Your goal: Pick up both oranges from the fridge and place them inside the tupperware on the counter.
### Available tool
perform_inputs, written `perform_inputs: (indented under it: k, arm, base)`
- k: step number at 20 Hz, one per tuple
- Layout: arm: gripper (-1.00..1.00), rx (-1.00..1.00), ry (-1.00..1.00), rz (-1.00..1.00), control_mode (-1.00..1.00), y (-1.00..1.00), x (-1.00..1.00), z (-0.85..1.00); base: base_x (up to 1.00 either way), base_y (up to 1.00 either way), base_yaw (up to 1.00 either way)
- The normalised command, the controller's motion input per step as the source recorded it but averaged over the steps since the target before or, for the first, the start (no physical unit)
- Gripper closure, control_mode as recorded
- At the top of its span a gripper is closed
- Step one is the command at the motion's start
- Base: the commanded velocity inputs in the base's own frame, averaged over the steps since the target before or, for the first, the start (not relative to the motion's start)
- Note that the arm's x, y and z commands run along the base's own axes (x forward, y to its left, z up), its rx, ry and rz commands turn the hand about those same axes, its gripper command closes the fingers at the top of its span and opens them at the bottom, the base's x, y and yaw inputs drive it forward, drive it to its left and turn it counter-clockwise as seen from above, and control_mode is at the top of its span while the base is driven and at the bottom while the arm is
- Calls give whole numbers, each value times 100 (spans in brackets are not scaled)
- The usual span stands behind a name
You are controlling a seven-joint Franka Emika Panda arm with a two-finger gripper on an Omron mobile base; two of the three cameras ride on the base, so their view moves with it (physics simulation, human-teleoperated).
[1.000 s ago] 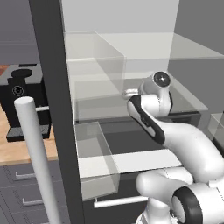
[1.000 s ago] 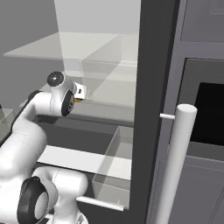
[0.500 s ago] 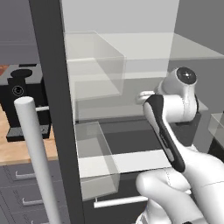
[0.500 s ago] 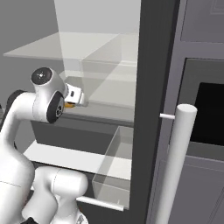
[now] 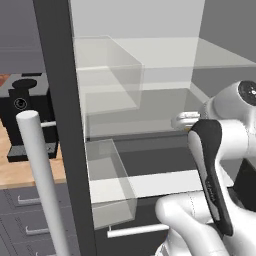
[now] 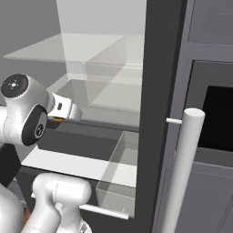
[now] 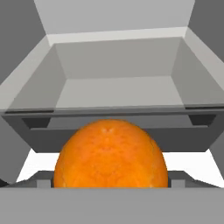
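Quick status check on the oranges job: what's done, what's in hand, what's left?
Done: the fridge stands open and the gripper is back out in front of the shelves. In hand: one orange sits between the finger tips, apparently gripped. Left: carry it to the tupperware on the counter, then the second orange; I can't tell where that one is.

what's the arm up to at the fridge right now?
The gripper is at the open fridge, level with the shelves. In the hand view an orange sits right in front of the camera, low between the fingers, so it looks held, though the fingertips are hidden. A sliver of orange shows by the hand in the right base view. The counter lies left of the fridge.
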Motion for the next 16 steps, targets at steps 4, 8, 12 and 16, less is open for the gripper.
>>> perform_inputs:
  k: [4, 8, 12, 16]
  arm:
    - [100, 0, 1, 0, -100, -4, -100, 52]
    - [100, 0, 1, 1, -100, 0, -100, 33]
    - [100, -3, 0, 0, -100, 0, -100, 12]
    - [100, -2, 0, 0, -100, 0, -100, 0]
  base:
    - [0, 0, 0]
    - [0, 0, 0]
    - [0, 0, 0]
    - [0, 0, 0]
